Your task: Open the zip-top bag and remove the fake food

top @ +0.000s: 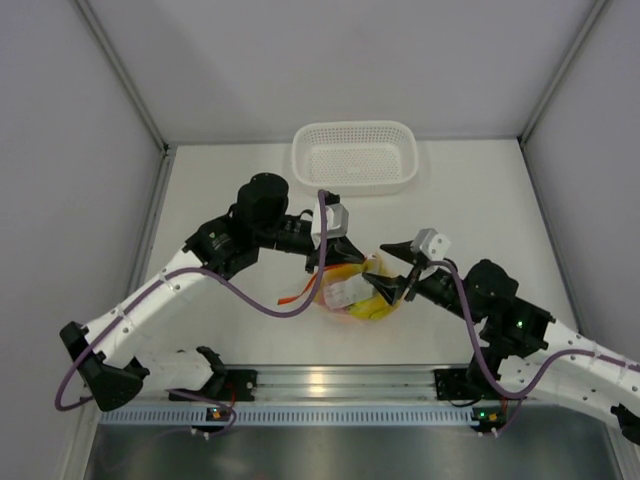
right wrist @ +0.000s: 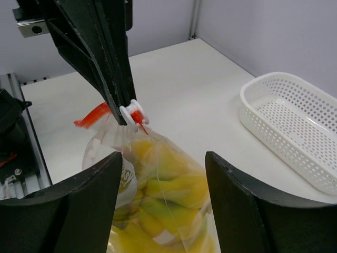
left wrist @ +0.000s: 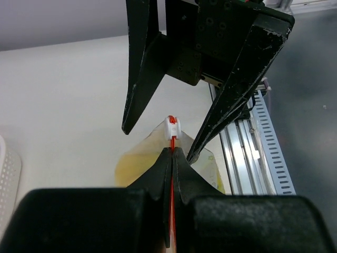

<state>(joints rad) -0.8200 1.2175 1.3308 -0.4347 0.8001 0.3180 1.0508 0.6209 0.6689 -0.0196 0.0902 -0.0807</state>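
The zip-top bag [top: 352, 296] hangs just above the table with yellow fake food [right wrist: 174, 182] inside, banana bunches by the look of them. My left gripper [left wrist: 172, 154] is shut on the bag's orange-red zip strip [left wrist: 171, 184], just behind the white slider [left wrist: 172, 126]. In the top view the left gripper [top: 336, 252] holds the bag's upper edge. My right gripper [right wrist: 163, 158] is open, one finger on either side of the bag [right wrist: 158, 174] and apart from it. From above, the right gripper [top: 391, 272] sits at the bag's right side.
A white perforated basket [top: 355, 155] stands at the back of the table and also shows as the basket [right wrist: 295, 124] in the right wrist view. An aluminium rail [top: 330, 380] runs along the near edge. Grey walls enclose the table.
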